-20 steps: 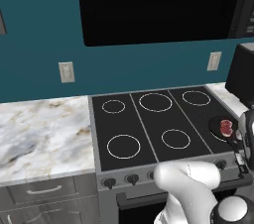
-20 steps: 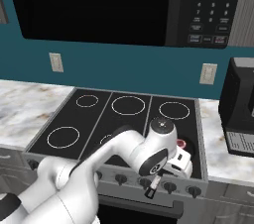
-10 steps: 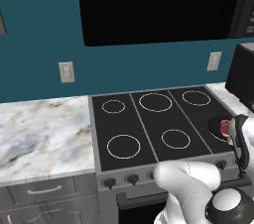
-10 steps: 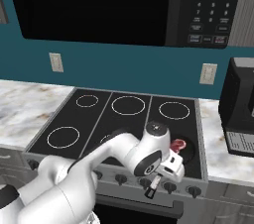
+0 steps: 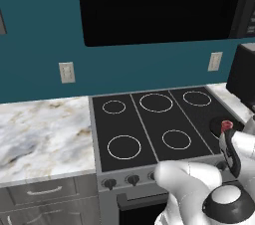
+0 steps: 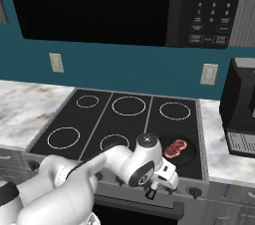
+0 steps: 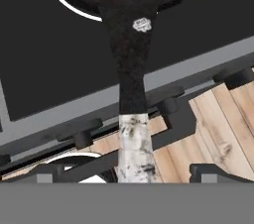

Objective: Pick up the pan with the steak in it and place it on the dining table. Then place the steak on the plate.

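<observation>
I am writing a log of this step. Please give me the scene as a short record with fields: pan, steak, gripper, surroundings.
pan: black pan on the stove's front right burner, handle toward the front edge
steak: red steak lying in the pan
gripper: gripper open, handle between its fingertips, not clamped
surroundings: marble counter left of the stove

The pan (image 7: 130, 44) handle runs down between the open end effector (image 7: 127, 172) tips.

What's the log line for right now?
phase: approaching pan handle | fingers: open, either side of handle | steak: in pan on stove
</observation>
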You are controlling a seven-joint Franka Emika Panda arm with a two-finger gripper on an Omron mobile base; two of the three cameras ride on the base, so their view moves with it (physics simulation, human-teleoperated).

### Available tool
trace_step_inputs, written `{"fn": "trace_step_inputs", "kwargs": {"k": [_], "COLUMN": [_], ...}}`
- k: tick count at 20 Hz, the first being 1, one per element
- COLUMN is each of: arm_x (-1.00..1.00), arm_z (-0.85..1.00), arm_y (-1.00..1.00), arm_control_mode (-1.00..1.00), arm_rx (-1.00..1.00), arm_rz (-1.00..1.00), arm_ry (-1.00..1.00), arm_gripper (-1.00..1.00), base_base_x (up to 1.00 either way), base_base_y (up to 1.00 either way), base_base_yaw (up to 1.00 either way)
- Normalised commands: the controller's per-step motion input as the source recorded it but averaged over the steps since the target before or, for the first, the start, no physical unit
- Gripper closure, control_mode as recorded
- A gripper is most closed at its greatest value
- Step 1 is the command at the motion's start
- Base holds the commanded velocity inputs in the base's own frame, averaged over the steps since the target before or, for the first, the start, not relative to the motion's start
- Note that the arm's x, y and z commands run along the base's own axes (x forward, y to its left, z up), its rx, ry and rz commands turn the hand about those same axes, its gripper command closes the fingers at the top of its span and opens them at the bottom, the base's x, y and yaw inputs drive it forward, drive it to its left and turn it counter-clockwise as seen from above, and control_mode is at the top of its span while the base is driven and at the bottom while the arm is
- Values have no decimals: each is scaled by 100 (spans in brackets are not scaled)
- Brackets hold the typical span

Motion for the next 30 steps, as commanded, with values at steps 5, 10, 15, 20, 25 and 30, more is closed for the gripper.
{"fn": "trace_step_inputs", "kwargs": {"k": [5, 10, 15, 20, 25, 30], "arm_x": [25, 34, 30, 3, 0, -24], "arm_z": [-39, -34, -24, -4, 12, 77], "arm_y": [-5, -13, -47, -10, 0, 2], "arm_control_mode": [-100, -100, -100, -100, -100, -100], "arm_rx": [-1, 0, 2, 0, 2, 5], "arm_rz": [0, 0, 5, 2, -2, 0], "arm_ry": [-4, -5, -6, 0, 0, -11], "arm_gripper": [-100, -100, -100, 100, 100, 100], "base_base_x": [0, 0, 0, 0, 0, 0], "base_base_y": [0, 0, 0, 0, 0, 0], "base_base_yaw": [0, 0, 0, 0, 0, 0]}}
